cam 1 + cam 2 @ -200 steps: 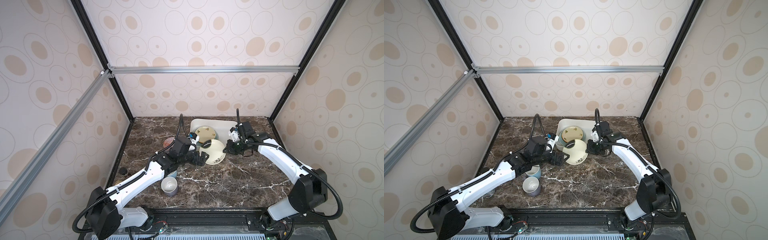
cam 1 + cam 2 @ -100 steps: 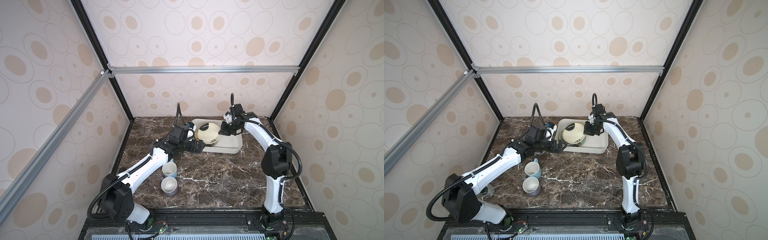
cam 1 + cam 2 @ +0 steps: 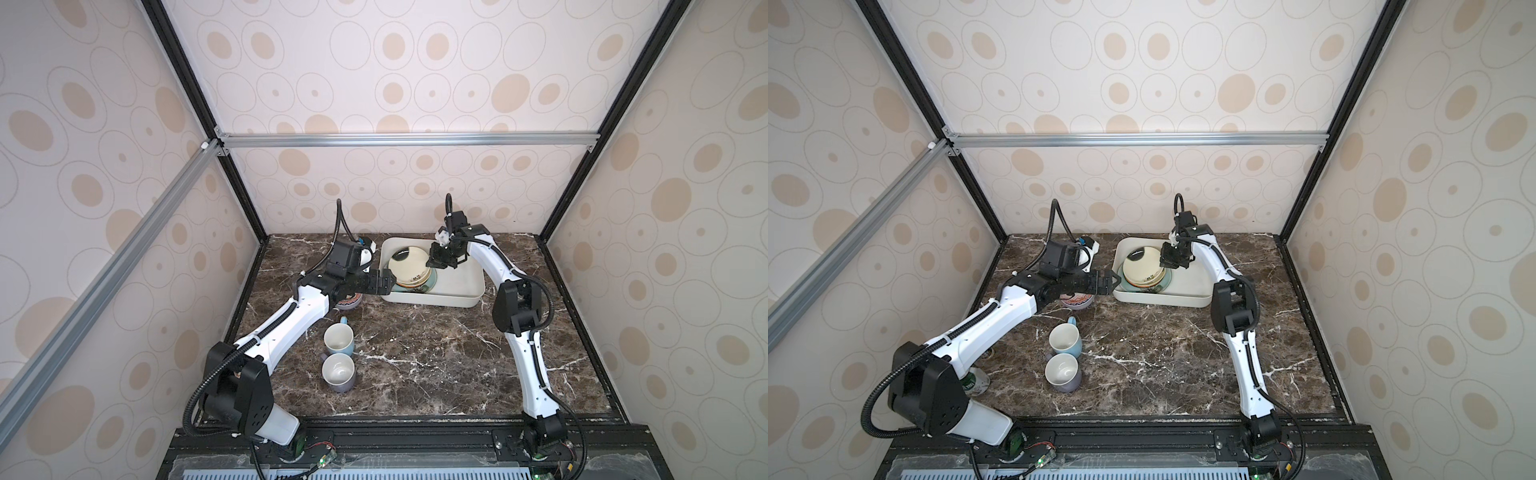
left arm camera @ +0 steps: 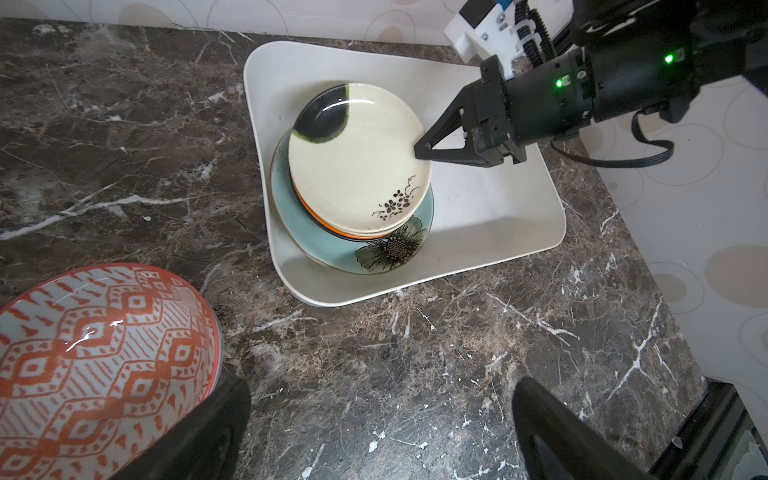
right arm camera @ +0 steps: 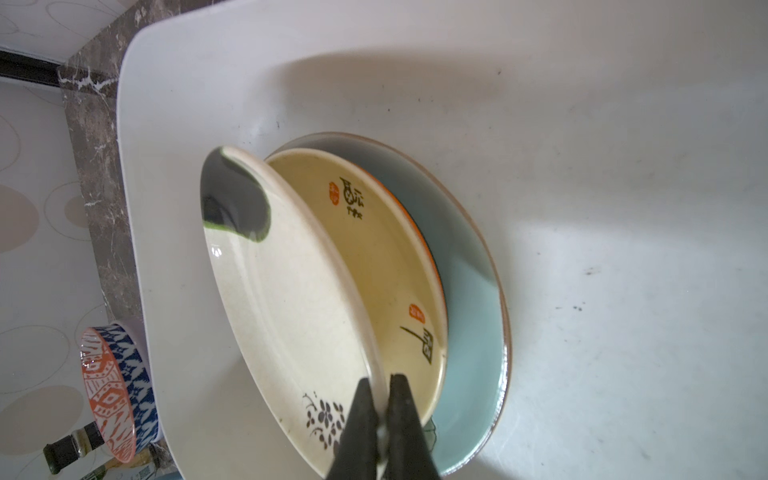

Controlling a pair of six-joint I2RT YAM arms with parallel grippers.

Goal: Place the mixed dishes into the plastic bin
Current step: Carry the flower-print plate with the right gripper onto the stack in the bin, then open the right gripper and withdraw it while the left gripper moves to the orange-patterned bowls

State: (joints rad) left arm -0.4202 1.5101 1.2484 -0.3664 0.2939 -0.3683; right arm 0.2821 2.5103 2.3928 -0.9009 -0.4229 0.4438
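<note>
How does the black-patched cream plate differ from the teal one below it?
The black-and-cream plate is smaller and tilted, its rim pinched by the right pincer; the teal plate is wider and lies flat underneath. The cream one bears a small dark sprig, the teal one a large flower. Both are round.

bright, diffuse light; soft shadows inside the plastic bin [image 5: 540, 124]; glare on the black-and-cream plate [image 4: 357, 158] in it; right gripper [image 5: 379, 388] blurred.
</note>
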